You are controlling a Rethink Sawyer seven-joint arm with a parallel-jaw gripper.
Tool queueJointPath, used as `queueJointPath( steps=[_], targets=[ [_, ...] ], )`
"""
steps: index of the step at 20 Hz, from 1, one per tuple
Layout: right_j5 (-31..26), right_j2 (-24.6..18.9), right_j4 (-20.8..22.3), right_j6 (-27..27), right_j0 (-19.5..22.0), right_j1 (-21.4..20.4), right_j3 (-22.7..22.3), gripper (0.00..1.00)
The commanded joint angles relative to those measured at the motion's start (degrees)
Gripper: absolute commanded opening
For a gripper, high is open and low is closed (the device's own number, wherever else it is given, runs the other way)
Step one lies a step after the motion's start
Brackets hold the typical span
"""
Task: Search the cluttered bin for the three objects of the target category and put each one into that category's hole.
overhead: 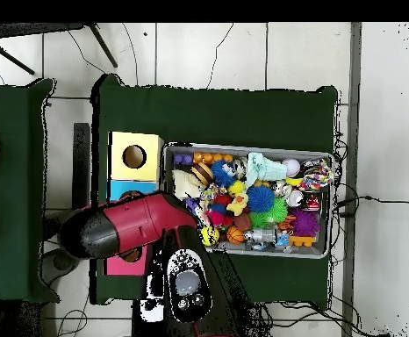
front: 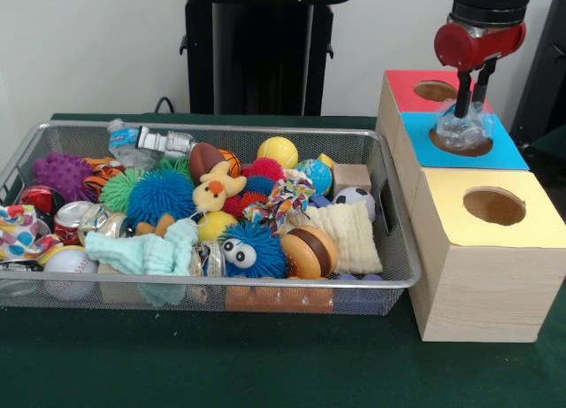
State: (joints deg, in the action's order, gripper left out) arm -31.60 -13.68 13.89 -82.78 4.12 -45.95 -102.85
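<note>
The hand [front: 474,96] hangs directly over the blue box [front: 500,142], its two dark fingers [front: 463,94] pinched onto a crumpled clear plastic bottle [front: 462,127] whose lower end already sits in the mouth of that box's round hole [front: 462,142]. It is held there, most likely, so the bottle drops straight in once the fingers part; the hole is only a little wider than the bottle, so lining up matters. The red box [front: 416,88] behind and the yellow box [front: 492,215] in front stand in a row with the blue one, touching, each with its own hole, just beside the wire bin [front: 392,249] on the green table [front: 265,364]. Another clear bottle [front: 124,141] with a blue label lies at the bin's far rim among balls and soft toys, probably a further target. In the overhead view the arm [overhead: 133,226] covers the blue box.
</note>
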Motion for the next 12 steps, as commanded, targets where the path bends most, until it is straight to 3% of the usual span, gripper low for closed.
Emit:
queueJointPath(
  steps=[1,12],
  targets=[
    [1.6,1.6,-0.6,-10.4,0.2,2.8,-0.2,0.00],
    [4.3,2.1,-0.3,-10.6,0.0,2.6,-0.8,0.00]
  ],
)
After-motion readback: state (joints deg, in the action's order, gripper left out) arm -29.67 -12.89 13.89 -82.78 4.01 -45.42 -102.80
